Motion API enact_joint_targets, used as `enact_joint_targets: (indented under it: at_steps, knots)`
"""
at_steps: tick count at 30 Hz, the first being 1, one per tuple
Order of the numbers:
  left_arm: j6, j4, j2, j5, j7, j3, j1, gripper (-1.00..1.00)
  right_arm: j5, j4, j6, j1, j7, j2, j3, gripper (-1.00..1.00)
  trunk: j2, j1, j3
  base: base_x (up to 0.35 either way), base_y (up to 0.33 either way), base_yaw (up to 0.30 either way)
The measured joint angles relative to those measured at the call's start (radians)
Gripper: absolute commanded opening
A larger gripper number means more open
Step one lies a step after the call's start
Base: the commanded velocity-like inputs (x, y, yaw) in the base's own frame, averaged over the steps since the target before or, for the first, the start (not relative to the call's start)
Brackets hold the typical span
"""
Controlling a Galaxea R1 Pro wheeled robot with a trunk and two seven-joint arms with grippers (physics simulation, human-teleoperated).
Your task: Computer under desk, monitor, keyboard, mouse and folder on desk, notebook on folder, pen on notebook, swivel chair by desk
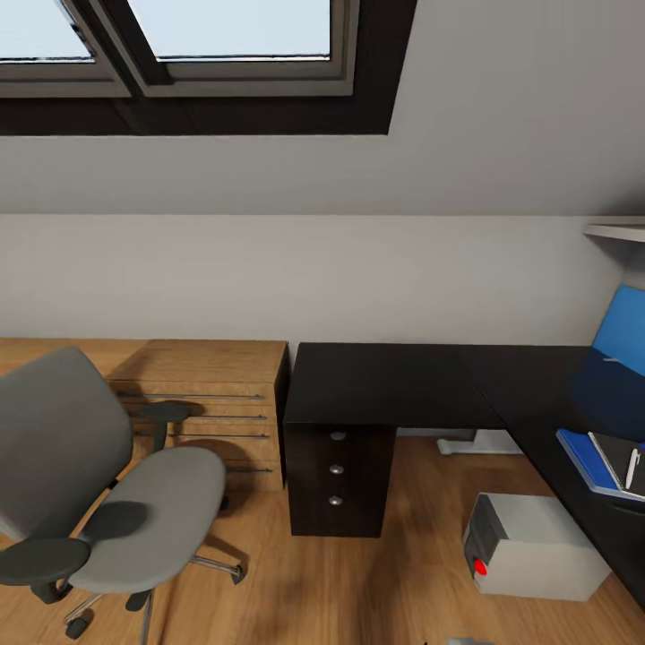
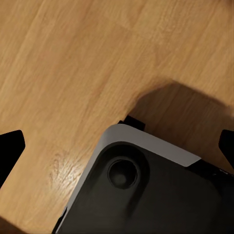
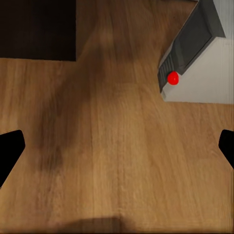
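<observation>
Sloped grey attic walls with a skylight (image 1: 224,36) rise over a light wood plank floor (image 1: 358,591), seen from the robot's head.

At the head view's right edge, the bright blue folder (image 1: 580,457) lies flat on the black bench (image 1: 385,385). A dark grey notebook (image 1: 618,459) rests on top of it, and a slim white pen (image 1: 632,468) lies on the notebook. This stack looks finished.

On the floor beside and partly beneath the bench's right wing stands the computer (image 1: 533,546), a small pale grey box with a dark front and a red light (image 1: 481,566). It seems to be roughly where it belongs.

Further out, the bench's far wing is bare, above a dark three-drawer unit (image 1: 339,479) with round silver knobs. Monitor, keyboard and mouse cannot be judged from this angle.

The grey swivel chair (image 1: 98,484), with black armrests and a metal star base, stands at the left in front of a low light-wood cabinet (image 1: 210,403), a little apart from the bench. Its seat is empty. Bringing it closer to the bench looks like the main step left.

The left hand (image 2: 117,146) is spread open above the floor and a dark, white-edged part, probably the robot's own base (image 2: 146,195). The right hand (image 3: 117,146) is also open and empty, over bare floor near the computer (image 3: 204,58).
</observation>
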Motion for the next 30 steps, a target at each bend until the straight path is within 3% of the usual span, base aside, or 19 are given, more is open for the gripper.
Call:
enact_joint_targets:
  at_steps: [15,30]
  knots:
    - [-0.002,0.000,-0.002,-0.002,0.000,0.002,0.000,1.00,0.000,-0.001,-0.003,0.005,-0.002,-0.009,0.000,1.00,0.000,0.000,0.000,0.000,0.000,0.000]
    - [-0.001,0.000,0.000,0.000,0.003,0.002,0.000,1.00,-0.006,0.000,-0.001,0.005,-0.002,-0.012,-0.002,1.00,0.000,0.000,0.000,0.000,0.000,0.248]
